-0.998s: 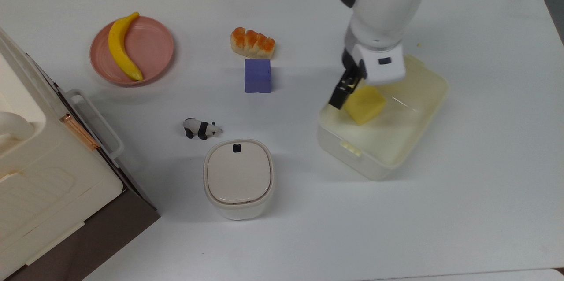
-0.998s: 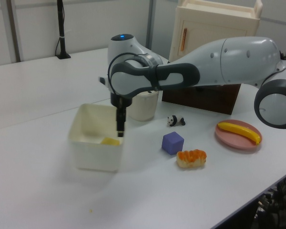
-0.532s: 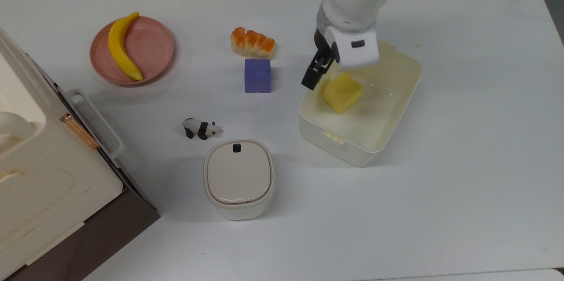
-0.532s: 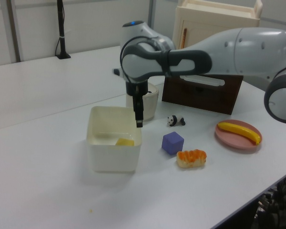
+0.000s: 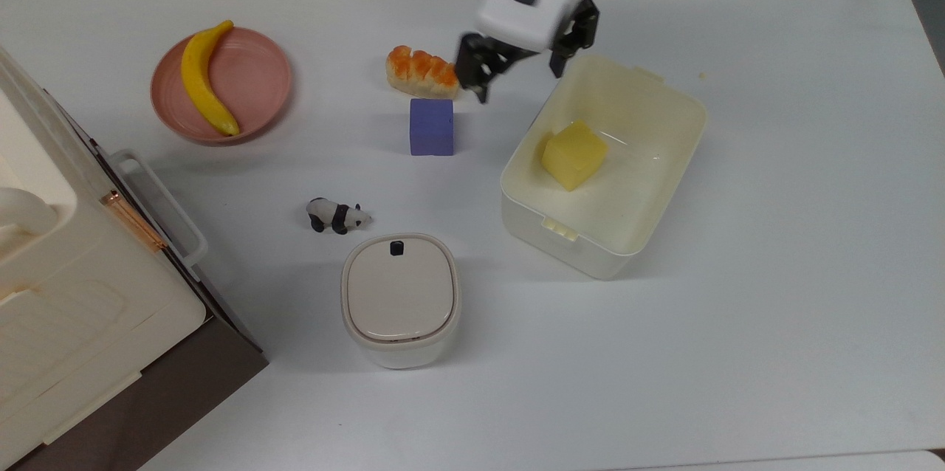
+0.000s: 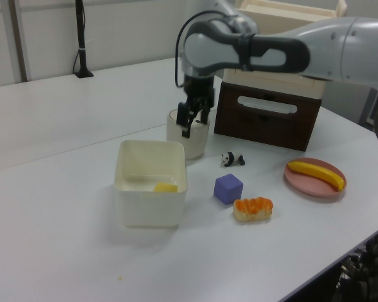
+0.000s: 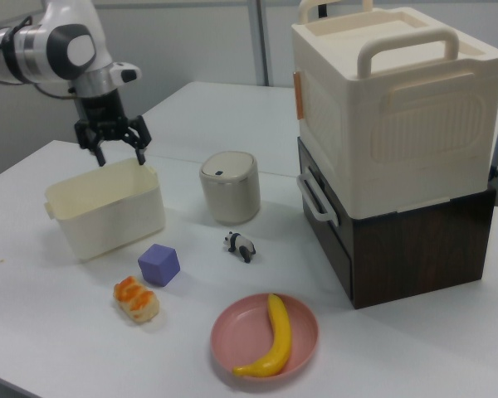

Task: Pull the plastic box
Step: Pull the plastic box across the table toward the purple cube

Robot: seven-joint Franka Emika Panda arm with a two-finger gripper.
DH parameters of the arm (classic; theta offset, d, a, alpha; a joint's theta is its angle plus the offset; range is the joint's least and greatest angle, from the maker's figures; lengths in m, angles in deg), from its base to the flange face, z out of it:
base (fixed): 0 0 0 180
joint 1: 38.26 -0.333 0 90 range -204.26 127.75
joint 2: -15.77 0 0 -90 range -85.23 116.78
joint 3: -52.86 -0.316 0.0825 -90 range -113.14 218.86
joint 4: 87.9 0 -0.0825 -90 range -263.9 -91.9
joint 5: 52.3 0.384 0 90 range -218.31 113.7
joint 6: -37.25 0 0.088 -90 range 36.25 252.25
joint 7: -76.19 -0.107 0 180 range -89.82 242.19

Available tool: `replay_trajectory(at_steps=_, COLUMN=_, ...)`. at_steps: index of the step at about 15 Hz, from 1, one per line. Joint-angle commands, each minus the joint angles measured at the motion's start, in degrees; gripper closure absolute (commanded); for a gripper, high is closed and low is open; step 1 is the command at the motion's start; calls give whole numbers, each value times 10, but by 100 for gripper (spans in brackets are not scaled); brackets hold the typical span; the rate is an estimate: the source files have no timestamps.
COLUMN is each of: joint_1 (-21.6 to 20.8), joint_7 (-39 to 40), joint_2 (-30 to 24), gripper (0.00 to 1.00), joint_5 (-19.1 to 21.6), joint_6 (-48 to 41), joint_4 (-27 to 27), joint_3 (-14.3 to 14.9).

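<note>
No writing is legible anywhere. Raised above the plastic box's far rim, the gripper points downward with jaws spread apart, holding nothing.

The table holds one plastic box with one yellow block inside it. There is one lidded canister, one purple cube, one bread roll and one panda figure. One pink plate carries one banana. One white case with a handle sits on one dark brown cabinet. One robot arm ends in one gripper with two fingers, spread apart. One black stand rises at the table's far edge in the left view.
</note>
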Motion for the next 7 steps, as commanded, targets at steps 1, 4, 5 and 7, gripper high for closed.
replay_trajectory(at_steps=1, joint_1=55, joint_7=-66, joint_2=-18, gripper=0, joint_5=7, joint_6=-7, joint_4=-14, joint_3=0)
replay_trajectory(at_steps=4, joint_1=85, joint_7=-68, joint_2=-18, gripper=0, joint_5=9, joint_6=-7, joint_4=-15, joint_3=1)
replay_trajectory(at_steps=5, joint_1=88, joint_7=-68, joint_2=-18, gripper=0, joint_5=8, joint_6=-7, joint_4=-17, joint_3=2)
replay_trajectory(at_steps=7, joint_1=93, joint_7=-81, joint_2=-19, gripper=0, joint_5=9, joint_6=-8, joint_4=-16, joint_3=15)
